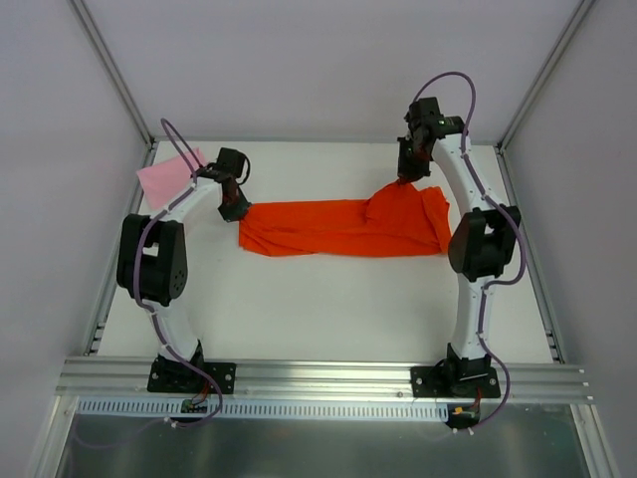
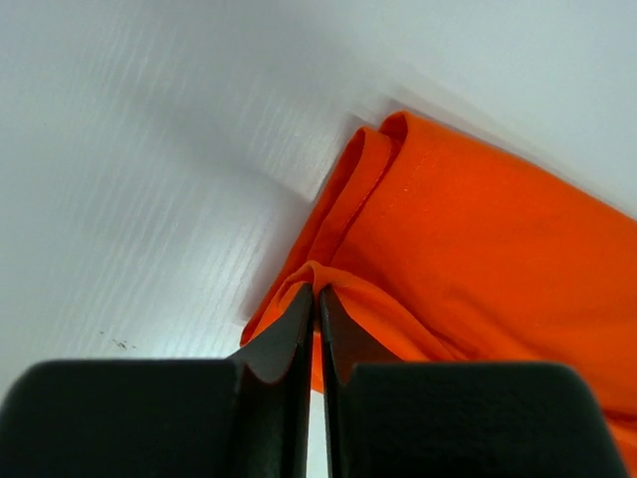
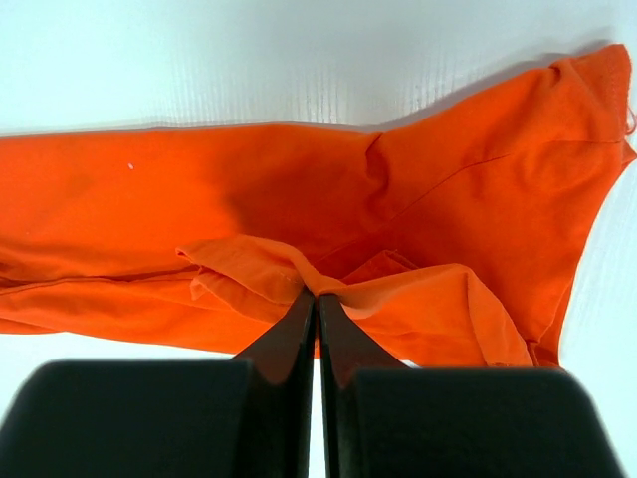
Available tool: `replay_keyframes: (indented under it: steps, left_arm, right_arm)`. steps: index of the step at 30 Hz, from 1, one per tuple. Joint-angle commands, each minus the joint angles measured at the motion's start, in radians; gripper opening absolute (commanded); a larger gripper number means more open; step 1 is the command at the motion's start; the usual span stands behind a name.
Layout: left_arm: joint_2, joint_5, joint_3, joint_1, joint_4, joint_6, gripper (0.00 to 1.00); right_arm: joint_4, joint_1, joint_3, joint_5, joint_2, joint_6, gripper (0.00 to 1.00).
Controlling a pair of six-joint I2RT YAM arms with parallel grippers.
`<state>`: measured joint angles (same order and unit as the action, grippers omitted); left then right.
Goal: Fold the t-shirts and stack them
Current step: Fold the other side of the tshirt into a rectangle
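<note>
**Left claw** (image 1: pixel 235 205): closed, fingertips (image 2: pixel 299 331) pressed together with a thin ridge of cloth nipped between them. It has the orange shirt (image 1: pixel 338 227) by its 9 o'clock end, low over the table (image 1: pixel 328 319). In the wrist view the shirt's edge shows doubled over in layers and runs off toward 1 o'clock from my tips.

**Right claw** (image 1: pixel 406 177): also closed, pinching a raised fold of the same shirt. From above it sits at about 1 o'clock of the garment, over the bunched part. The cloth is drawn up in a small peak toward the fingers.

**Orange shirt:** a long narrow band across mid-table, running 9 to 3 o'clock. The 9 o'clock half lies fairly flat. The 3 o'clock end is rumpled, with loose flaps.

**Pink shirt** (image 1: pixel 167 179): small and flat, at the table's 10 o'clock corner. It lies just beyond my left arm and partly under its cable, apart from the orange one.

**Reading of the hold:** with a grip toward each end, I can keep the band from slumping and carry one end over the other to shorten it. The right pinch sits high on the bunch, so I judge that side needs smoothing first. I take the pink shirt to be parked in the corner as the base of the stack, clear of the folding space. The orange fold is not finished and nothing is stacked yet.
</note>
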<state>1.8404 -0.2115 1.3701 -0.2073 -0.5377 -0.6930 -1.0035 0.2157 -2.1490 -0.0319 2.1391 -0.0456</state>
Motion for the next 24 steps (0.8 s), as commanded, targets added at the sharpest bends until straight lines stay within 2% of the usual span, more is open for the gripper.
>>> replay_keyframes:
  steps: [1, 14, 19, 24]
  left_arm:
    - [0.011, -0.026, 0.018, 0.026, -0.033, 0.02, 0.0]
    - [-0.062, 0.001, -0.006, 0.036, -0.013, 0.046, 0.0]
    - [-0.13, 0.011, -0.052, 0.036, -0.01, 0.072, 0.0]
    - [-0.236, 0.09, -0.138, 0.036, 0.054, 0.127, 0.0]
  right_arm:
    - [0.002, 0.002, -0.037, -0.017, 0.031, -0.026, 0.01]
    - [0.049, -0.032, -0.086, -0.048, -0.07, -0.014, 0.01]
    - [0.054, -0.032, -0.051, -0.014, -0.134, -0.026, 0.01]
    - [0.065, -0.033, 0.024, 0.02, -0.218, -0.034, 0.01]
